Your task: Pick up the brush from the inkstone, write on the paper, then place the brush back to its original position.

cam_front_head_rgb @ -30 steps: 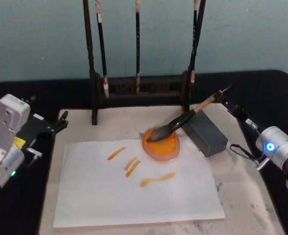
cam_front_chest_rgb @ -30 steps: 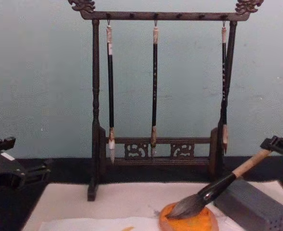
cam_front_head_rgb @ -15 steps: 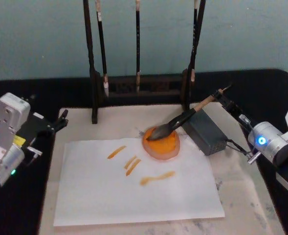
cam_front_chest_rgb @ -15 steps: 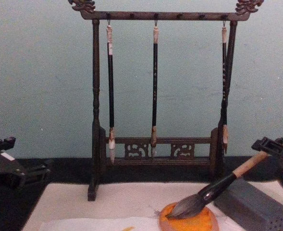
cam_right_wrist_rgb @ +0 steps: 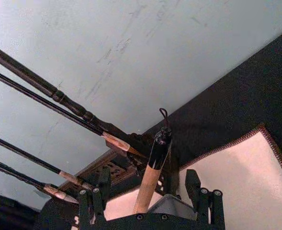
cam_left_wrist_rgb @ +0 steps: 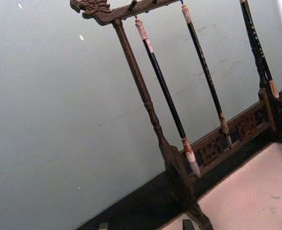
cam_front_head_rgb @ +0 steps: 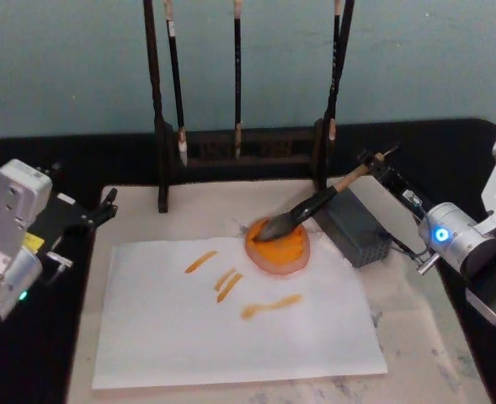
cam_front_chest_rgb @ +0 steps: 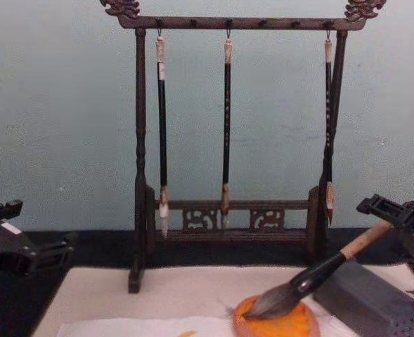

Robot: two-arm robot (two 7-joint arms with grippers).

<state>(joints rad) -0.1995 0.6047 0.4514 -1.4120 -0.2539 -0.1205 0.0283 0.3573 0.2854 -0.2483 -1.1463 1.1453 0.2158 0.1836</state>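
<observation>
Black counter (cam_front_head_rgb: pixel 450 143): large tan-shafted calligraphy brush (cam_front_head_rgb: pixel 315 202) leans tuft-down in round orange inkstone (cam_front_head_rgb: pixel 281 254), shaft raised for your right gripper (cam_front_head_rgb: pixel 372 162), fingers (cam_right_wrist_rgb: pixel 193 187) open astride it; left gripper (cam_front_head_rgb: pixel 103 210) parked at L edge.

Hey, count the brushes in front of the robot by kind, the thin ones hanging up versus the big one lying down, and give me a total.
Thin black brushes, hanging on the rack: 3
Large brush, tuft resting on the inkstone: 1
Total: 4
</observation>
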